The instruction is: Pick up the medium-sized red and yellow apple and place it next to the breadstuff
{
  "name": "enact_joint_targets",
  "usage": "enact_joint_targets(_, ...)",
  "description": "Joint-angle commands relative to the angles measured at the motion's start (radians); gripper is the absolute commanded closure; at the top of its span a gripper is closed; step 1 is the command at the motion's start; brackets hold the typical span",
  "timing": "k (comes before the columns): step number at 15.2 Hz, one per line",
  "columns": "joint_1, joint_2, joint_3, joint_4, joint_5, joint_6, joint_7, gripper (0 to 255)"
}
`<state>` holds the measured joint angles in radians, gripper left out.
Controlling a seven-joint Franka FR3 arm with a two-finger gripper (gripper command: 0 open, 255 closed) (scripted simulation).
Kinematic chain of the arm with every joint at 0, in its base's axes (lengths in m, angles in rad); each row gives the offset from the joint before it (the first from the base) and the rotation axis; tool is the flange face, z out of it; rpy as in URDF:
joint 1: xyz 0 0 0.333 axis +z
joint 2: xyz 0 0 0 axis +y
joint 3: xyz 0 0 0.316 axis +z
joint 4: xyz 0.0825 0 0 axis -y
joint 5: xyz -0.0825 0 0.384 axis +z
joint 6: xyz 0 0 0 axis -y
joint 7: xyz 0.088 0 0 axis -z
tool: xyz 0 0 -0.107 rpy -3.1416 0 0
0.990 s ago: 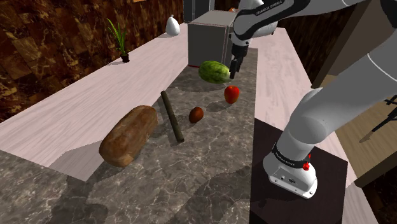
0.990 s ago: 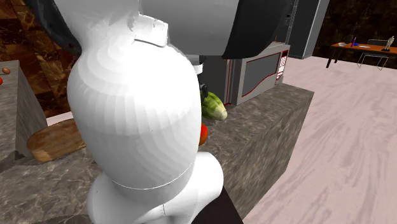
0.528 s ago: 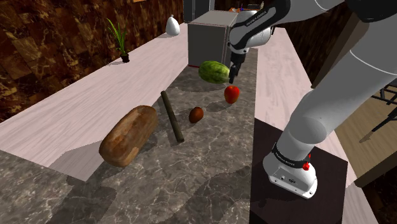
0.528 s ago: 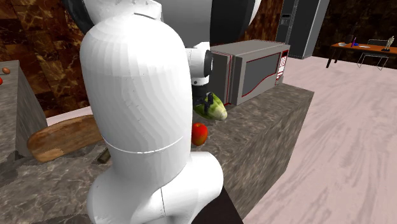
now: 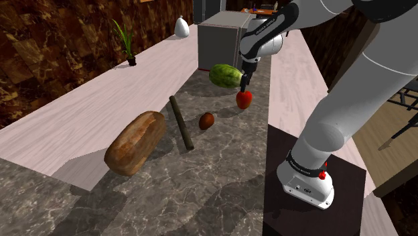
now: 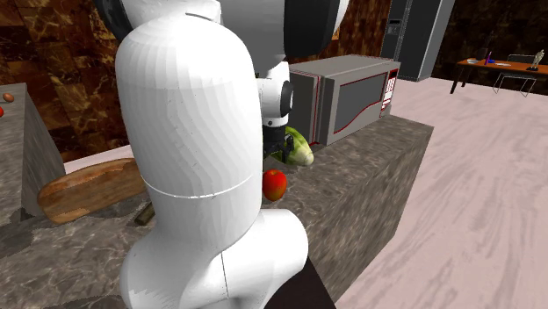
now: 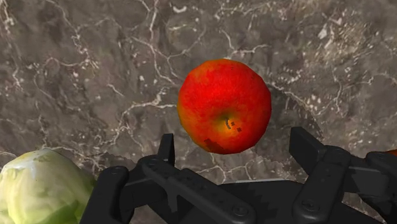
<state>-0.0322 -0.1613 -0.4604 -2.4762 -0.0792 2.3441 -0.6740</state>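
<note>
Red-yellow apple point(image 7: 224, 105) sits on the dark marble counter point(image 5: 221, 174), just beside the green produce point(image 5: 226, 75) and right under the gripper point(image 5: 245, 84), whose fingers stand wide apart and off it. Judged light, firm, smooth and round, so slippery: pinch across the widest middle, stem up. The wrist view gives the finger-to-apple gap, and the shoulder view gives the bread loaf point(image 5: 136, 142) well apart, with a brown stick point(image 5: 181, 122) and a small brown fruit point(image 5: 206, 121) between.

Brown veined walls point(image 5: 40, 40); pale plank floor point(image 6: 479, 184); grey marble counter point(image 5: 201, 181); a distant desk point(image 6: 492, 63) at the far side
</note>
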Motion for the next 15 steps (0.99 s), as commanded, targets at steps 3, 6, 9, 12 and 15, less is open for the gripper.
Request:
enact_joint_targets(3, 0.0, 0.001, 0.0, 0.0, 0.0, 0.002, -0.001, 0)
enact_joint_targets(6, 0.0, 0.001, 0.0, 0.0, 0.0, 0.001, -0.001, 255)
enact_joint_targets(9, 0.0, 0.001, 0.0, 0.0, 0.0, 0.001, -0.001, 255)
enact_joint_targets(12, 0.0, 0.001, 0.0, 0.0, 0.0, 0.001, -0.001, 255)
enact_joint_targets(15, -0.001, -0.009, 0.002, 0.005, -0.004, -0.014, 0.003, 255)
